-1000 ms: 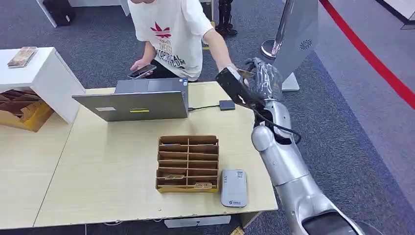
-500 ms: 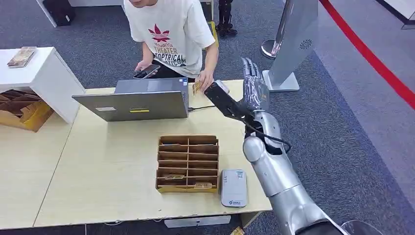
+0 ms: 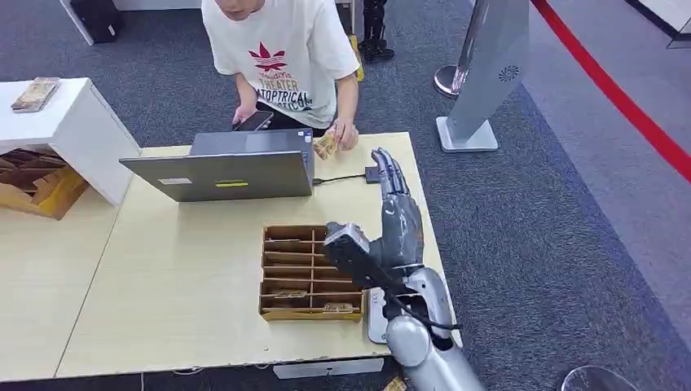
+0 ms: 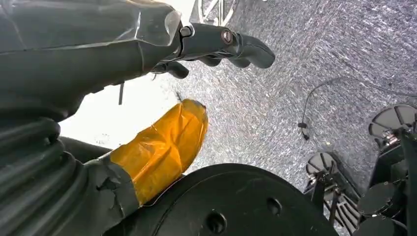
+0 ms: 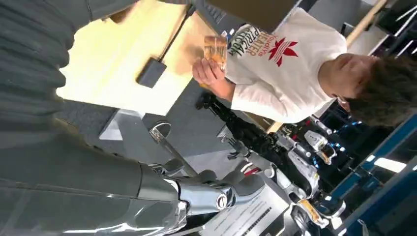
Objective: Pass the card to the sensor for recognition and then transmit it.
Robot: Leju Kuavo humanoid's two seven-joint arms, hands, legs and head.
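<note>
The card (image 3: 326, 145) is a small tan piece held in a person's hand (image 3: 345, 134) at the far table edge beside the laptop; in the right wrist view the card (image 5: 215, 47) stands upright in that person's fingers. My right hand (image 3: 397, 210) hovers over the table's right side with its fingers stretched out and apart, holding nothing, well short of the card. A grey card reader (image 3: 380, 319) lies at the table's front, partly hidden under my right forearm. My left hand (image 4: 162, 93) hangs over the floor with nothing in it, its fingers loosely bent and away from the thumb.
A brown slotted organizer (image 3: 313, 271) sits mid-table, just left of my right hand. A grey laptop (image 3: 224, 167) stands behind it, with a cable to a small dark box (image 3: 375, 174). A white side table (image 3: 69, 122) is at far left. A grey sign stand (image 3: 481, 73) is on the carpet.
The person took the card from my right hand and drew it back beside the laptop. My right arm pulled back and down toward me, and its hand is now empty with the fingers spread.
</note>
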